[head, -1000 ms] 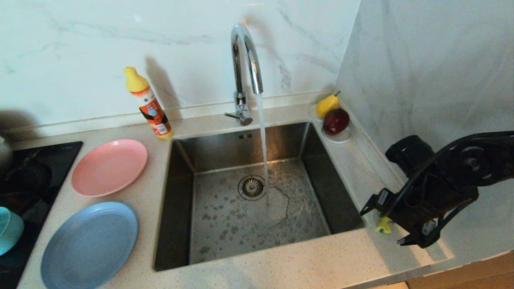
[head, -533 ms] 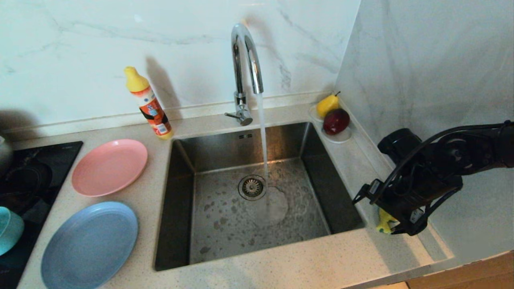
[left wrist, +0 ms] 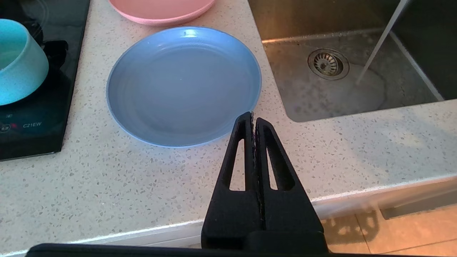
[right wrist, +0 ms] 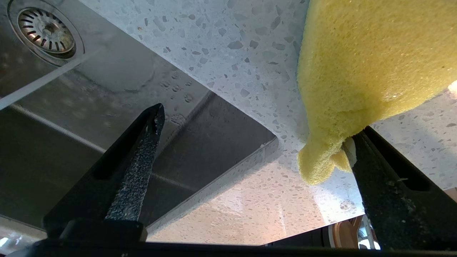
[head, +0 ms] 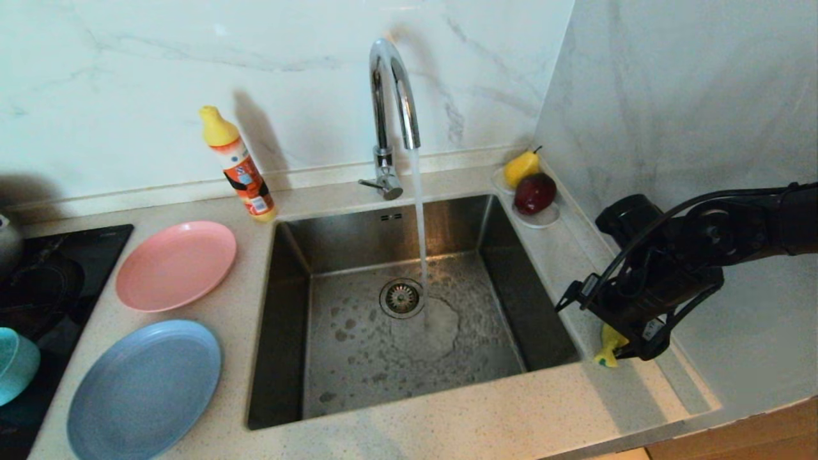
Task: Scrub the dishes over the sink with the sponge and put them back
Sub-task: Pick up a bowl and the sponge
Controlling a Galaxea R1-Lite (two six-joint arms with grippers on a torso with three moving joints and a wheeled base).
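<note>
The yellow sponge (head: 606, 350) (right wrist: 367, 64) lies on the counter just right of the sink (head: 358, 364). My right gripper (head: 623, 350) (right wrist: 257, 123) is down at it, open wide. One finger (right wrist: 389, 185) touches the sponge's edge; the other (right wrist: 139, 157) hangs over the sink's near right corner. The pink plate (head: 176, 265), light-blue plate (head: 144, 390) (left wrist: 184, 84) and teal bowl (head: 16, 364) (left wrist: 18, 60) sit left of the sink. My left gripper (left wrist: 252, 116) is parked, shut and empty, above the counter's front edge near the blue plate.
Water runs from the chrome tap (head: 390, 96) into the basin beside the drain (head: 401, 298). An orange bottle (head: 239, 169) stands at the back left. A saucer with fruit (head: 533, 191) sits at the back right corner. A black hob (head: 38, 281) lies under the bowl. The wall is close on the right.
My right hand has shifted left toward the sink's edge and come closer down over the sponge. The plates, bowl and left arm have not moved.
</note>
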